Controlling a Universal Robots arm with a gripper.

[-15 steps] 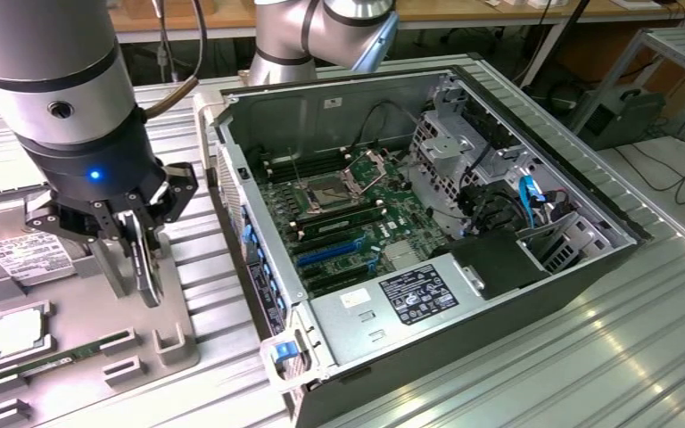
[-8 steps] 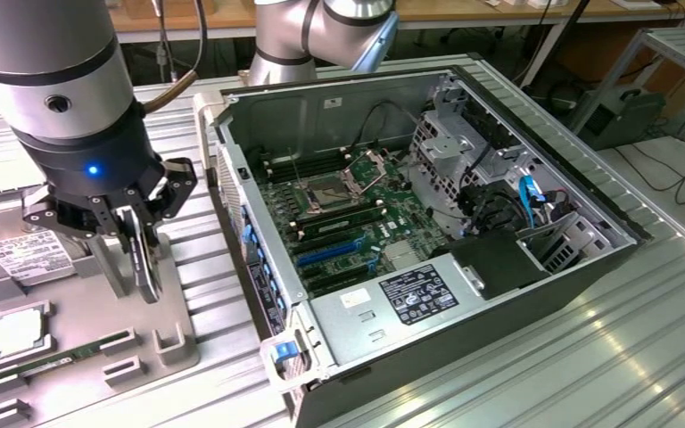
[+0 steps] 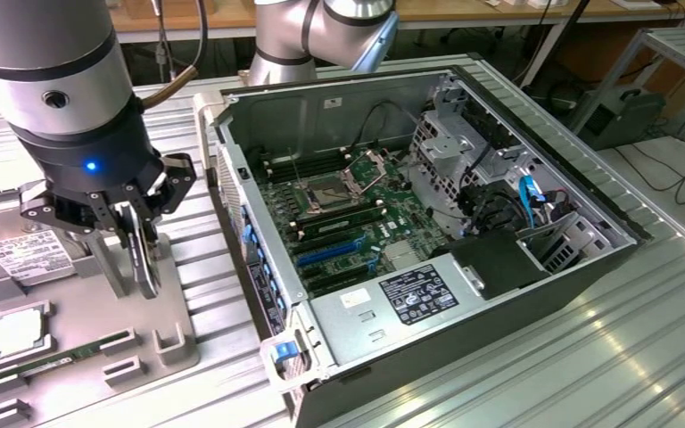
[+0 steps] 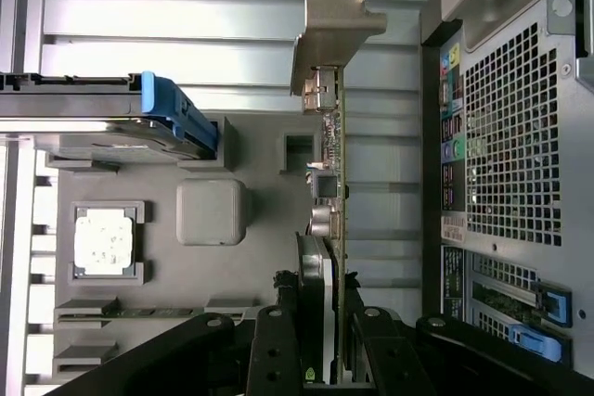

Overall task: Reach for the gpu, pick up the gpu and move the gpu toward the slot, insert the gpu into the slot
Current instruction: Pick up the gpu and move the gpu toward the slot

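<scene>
Ribbed metal tabletop [image 3: 581,357] runs under everything. At the exterior view's left sits a grey fixture tray [image 3: 182,348]. On it we see a silver hard drive [image 3: 21,257], a processor chip [image 3: 18,330] and a slim memory stick [image 3: 33,367], each in its own nest.

Just beside these, the gripper [image 3: 138,218] hangs over the tray, its jaws drawn partway in and clamped on the gpu [image 3: 144,263]. The card stands upright and edge-on, well apart from the computer. We cannot tell whether its lower edge is touching the tray. In the wrist view the fingers [image 4: 274,350] flank the fan [image 4: 314,294] end of the card, and the silver bracket [image 4: 332,25] juts out at the far end.

We judge the gpu light and stiff but fragile. Its flat faces near the fan give the surest hold, while the contact edge and the small connectors by the bracket are best left untouched.

Further to the exterior view's right lies the open computer case [image 3: 581,192]. Its motherboard [image 3: 355,214] is exposed, and the blue slot [image 3: 328,254] is unoccupied. A labelled power supply [image 3: 420,299] sits near the front.
</scene>
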